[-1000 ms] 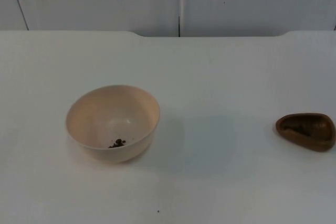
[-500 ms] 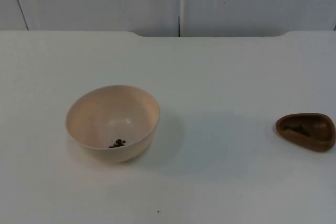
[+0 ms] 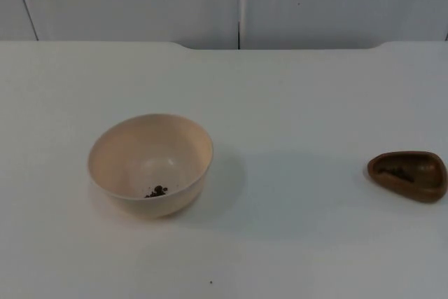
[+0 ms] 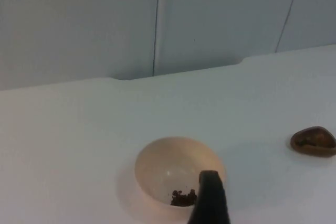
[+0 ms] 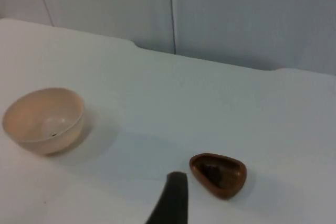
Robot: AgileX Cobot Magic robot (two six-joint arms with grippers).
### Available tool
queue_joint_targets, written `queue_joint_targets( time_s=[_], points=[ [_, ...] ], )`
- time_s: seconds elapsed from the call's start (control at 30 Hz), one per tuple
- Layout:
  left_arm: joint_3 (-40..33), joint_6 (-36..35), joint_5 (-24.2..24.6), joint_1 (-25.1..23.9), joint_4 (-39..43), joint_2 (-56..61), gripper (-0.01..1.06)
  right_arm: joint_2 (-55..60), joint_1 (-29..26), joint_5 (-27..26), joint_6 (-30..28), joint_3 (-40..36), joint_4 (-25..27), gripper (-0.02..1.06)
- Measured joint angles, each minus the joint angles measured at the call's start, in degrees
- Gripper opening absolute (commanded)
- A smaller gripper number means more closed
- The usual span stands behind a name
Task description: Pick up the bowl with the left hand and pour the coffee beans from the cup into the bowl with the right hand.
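Note:
A cream bowl (image 3: pixel 133 146) stands left of the table's middle, with a few coffee beans (image 3: pixel 157 191) on its bottom. A brown, teardrop-shaped cup (image 3: pixel 413 191) with dark beans inside sits near the right edge. My left gripper (image 4: pixel 210 200) hovers above and in front of the bowl (image 4: pixel 160 162), apart from it, and the cup (image 4: pixel 313 141) lies off to its side. My right gripper (image 5: pixel 172 198) hangs above the table a short way in front of the cup (image 5: pixel 224 188), with the bowl (image 5: pixel 37 115) farther off. Neither gripper holds anything.
The white table (image 3: pixel 294 103) ends at the grey partition wall (image 3: pixel 238 1) behind. A tiny dark speck (image 3: pixel 211 282) lies near the front edge, below the bowl.

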State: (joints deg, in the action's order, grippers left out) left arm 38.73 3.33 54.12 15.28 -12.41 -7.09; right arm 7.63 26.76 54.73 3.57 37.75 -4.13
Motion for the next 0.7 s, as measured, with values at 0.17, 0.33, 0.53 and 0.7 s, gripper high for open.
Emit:
queue_joint_targets(
  time_s=[0.17,0.33,0.53,0.7],
  points=[
    [0.00,0.65,1.01,0.00,0.00,0.12,0.61,-5.03,0.00,2.59,-3.57,-3.69,3.79,0.75],
    [0.00,2.32,1.65,0.00,0.00,0.12,0.61,-7.42,0.00,5.29,-4.39,-6.68,4.48,0.75],
    [0.00,3.16,4.26,0.00,0.52,0.25,0.61,-7.42,0.00,7.25,-5.04,-7.93,4.60,0.75],
    [-1.26,3.30,5.07,0.00,1.90,2.10,0.61,-7.42,0.00,7.34,-5.04,-8.11,4.60,0.75]
  ],
)
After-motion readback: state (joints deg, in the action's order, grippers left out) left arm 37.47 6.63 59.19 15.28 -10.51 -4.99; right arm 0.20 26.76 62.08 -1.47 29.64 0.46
